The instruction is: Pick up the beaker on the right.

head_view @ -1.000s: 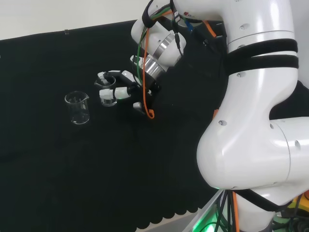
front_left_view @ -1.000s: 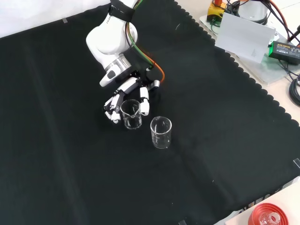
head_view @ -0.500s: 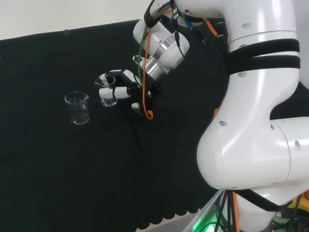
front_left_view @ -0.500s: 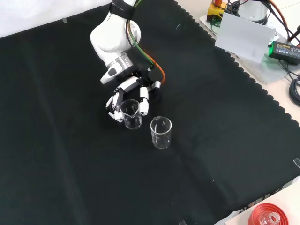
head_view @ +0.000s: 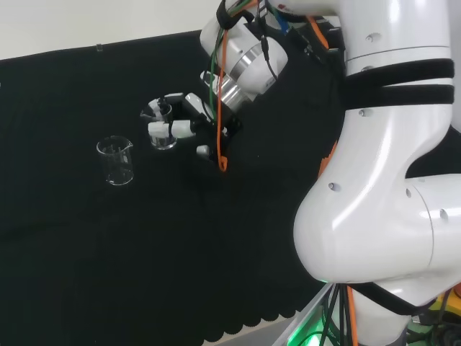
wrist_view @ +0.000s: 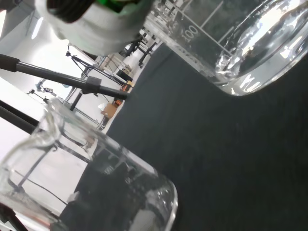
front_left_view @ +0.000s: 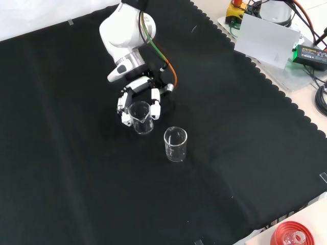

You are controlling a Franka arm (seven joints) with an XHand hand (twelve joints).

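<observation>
In the middle of the black cloth (front_left_view: 245, 153), the target beaker (front_left_view: 141, 117) sits inside the hand (front_left_view: 138, 97); in the head view it is the right-hand one of two (head_view: 163, 130). Fingers are curled round its wall on both sides, so the hand (head_view: 189, 124) is pinching the glass, not spread. Wrist view shows the beaker's base (wrist_view: 250, 53) with dark cloth visible beneath it, so it looks clear of the surface, though only just. Judgement: the lift is under way, not finished.

The second beaker (front_left_view: 175, 144) stands upright on the cloth, nearer and to the right in the front view, left in the head view (head_view: 117, 160). It is near the held one but apart, no contact. It looms large in the wrist view (wrist_view: 91, 187).

Risks from here:
- Clear, smooth glass held by its side wall: it could slide down through the fingers if the grip sits too high or the wrist tilts further.
- The held beaker appears tilted in the wrist view; more tilt could let it rotate out.
- Any sideways travel toward the second beaker at this low height could clip it and knock it over. Going straight up first would avoid that.
- The orange cable (head_view: 220, 144) hangs by the wrist; snag risk looks minor.
</observation>
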